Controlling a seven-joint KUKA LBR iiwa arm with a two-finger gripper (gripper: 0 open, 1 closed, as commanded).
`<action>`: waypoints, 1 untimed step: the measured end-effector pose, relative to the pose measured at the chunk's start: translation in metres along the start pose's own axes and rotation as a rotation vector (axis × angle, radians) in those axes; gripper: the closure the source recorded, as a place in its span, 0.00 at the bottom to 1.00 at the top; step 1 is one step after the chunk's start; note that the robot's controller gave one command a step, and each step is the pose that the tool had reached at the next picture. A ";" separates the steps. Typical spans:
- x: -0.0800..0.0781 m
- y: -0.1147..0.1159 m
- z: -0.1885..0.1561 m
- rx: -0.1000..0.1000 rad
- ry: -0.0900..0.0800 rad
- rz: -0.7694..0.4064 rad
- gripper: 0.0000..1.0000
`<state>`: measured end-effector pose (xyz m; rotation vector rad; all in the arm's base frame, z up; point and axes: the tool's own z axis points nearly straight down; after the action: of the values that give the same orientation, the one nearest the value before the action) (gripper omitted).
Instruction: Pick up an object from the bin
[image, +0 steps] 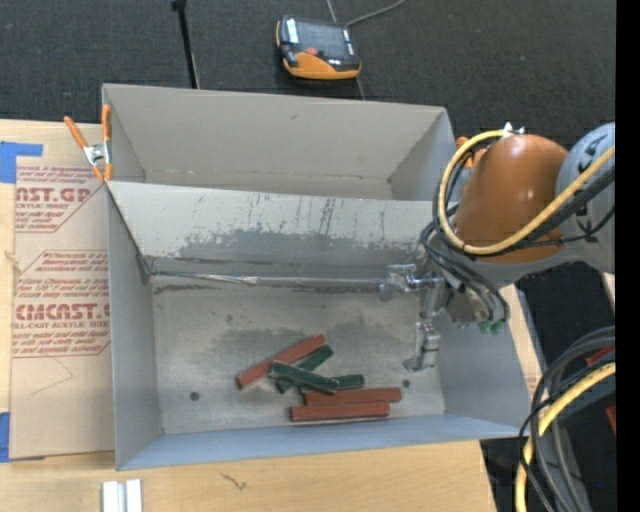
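Note:
My gripper (405, 325) hangs at the right side of the bin, above the floor. Its two fingers stand apart with nothing between them, one fingertip (390, 287) pointing left and the other lower down. Below and to its left, near the bin's front wall, lies a small cluster of flat sticks. A red-brown stick (345, 398) sits closest to the gripper, on top of a second red-brown one (335, 412). Dark green sticks (312, 380) lie crossed just left of these. A longer red-brown stick (280, 364) runs diagonally behind them. The gripper touches none of them.
The bin's sloped back wall rises behind the gripper, and the right wall is close beside it. Left of the sticks is bare grey bin floor. The arm with its orange cover and yellow cables hangs over the bin's right rim.

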<state>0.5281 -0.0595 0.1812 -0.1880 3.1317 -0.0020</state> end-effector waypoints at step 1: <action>0.003 0.025 0.023 -0.004 0.005 -0.018 0.00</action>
<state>0.5218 -0.0346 0.1585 -0.2168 3.1354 0.0041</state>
